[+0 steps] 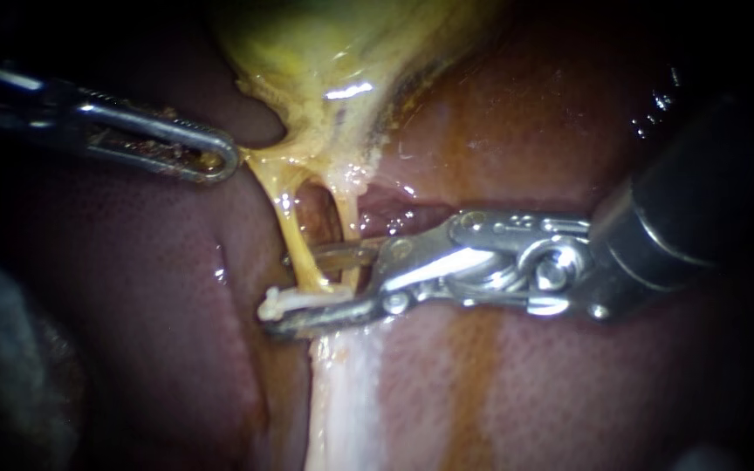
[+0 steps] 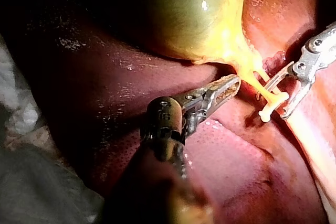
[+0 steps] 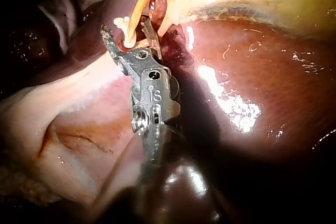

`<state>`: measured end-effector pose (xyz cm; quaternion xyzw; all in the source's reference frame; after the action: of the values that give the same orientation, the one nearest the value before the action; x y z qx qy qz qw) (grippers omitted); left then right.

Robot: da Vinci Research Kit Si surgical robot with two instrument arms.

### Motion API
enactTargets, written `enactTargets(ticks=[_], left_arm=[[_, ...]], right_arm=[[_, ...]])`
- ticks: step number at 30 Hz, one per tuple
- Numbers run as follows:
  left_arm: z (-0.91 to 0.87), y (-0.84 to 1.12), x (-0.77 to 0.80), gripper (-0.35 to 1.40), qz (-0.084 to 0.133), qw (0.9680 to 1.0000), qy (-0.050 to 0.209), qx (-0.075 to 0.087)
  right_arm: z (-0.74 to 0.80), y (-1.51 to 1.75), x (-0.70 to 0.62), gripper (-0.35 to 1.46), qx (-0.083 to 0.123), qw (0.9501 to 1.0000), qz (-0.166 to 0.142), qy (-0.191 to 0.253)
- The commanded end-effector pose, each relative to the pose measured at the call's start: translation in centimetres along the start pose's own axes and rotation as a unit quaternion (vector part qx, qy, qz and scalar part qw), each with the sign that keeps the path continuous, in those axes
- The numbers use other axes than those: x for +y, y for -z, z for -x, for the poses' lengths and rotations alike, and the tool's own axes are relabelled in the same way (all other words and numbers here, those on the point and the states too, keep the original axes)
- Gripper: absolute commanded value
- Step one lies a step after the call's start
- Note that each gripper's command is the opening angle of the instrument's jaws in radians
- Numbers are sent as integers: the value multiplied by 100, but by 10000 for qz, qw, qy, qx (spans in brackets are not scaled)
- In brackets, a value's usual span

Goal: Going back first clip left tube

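Centrally, the right instrument [image 1: 307,288] holds its claw spread astride the left tube [image 1: 294,240]. A white clip [image 1: 294,302] sits on that tube's lower end, against the claw's lower half. The left instrument [image 1: 218,161] pinches the yellow edge of the gallbladder [image 1: 333,52], which lies on the liver [image 1: 150,288].

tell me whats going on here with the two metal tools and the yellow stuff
A yellow-green gallbladder lies on dark red liver. The left instrument, a slender metal shaft, appears to have its jaws shut on the gallbladder's yellow neck. The right instrument has its jaws open around the thin yellow left tube, with a small white clip across that tube beside one jaw.
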<state>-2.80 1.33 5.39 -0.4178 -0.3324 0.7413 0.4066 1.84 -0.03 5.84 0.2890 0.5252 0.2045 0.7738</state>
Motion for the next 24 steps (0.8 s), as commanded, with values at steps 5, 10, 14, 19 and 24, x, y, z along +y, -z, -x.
enactTargets(ticks=[5, 10, 14, 19, 24], left_arm=[[0, 0, 0, -35, 1, 10000, -1, -1], [1, 0, 0, -35, -1, 10000, -3, 0], [1, 0, 0, -35, -2, 10000, -3, 1], [1, -1, 0, -35, -2, 10000, -3, 1], [1, -1, 0, -35, -4, 10000, -4, 2]], right_arm=[[-1, 35, -9, 50, 49, 9995, 88, 290], [-7, 79, -10, 50, 85, 9985, 137, 519], [-8, 107, -8, 50, 101, 9981, 155, 588], [0, 123, -7, 50, 98, 9975, 130, 688], [2, 130, -8, 50, 95, 9971, 109, 753]])
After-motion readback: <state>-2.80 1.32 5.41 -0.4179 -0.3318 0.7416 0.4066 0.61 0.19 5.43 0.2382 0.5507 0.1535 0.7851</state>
